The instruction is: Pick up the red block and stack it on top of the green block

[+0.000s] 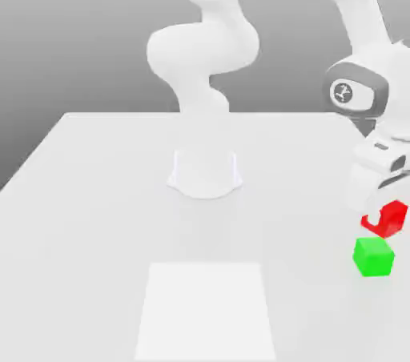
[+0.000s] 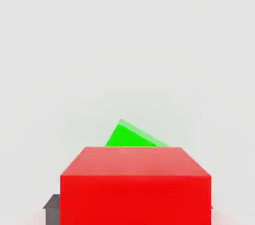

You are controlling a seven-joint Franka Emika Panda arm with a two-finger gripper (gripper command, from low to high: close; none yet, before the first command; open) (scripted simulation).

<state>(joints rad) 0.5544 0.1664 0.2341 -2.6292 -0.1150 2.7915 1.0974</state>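
1. My gripper (image 1: 386,215): at ext. view's right, over the table (image 1: 96,224); closed on red block (image 1: 393,218), one finger either side.
2. Red block: in my grip, just above green block (image 1: 373,257) in ext. view & slightly toward that view's right; contact betw. the two: can't tell.
3. Green block: on table; in hand view partly hidden behind red, turned at an angle to it.
4. White panel (image 1: 206,312): on table, well apart from both blocks.
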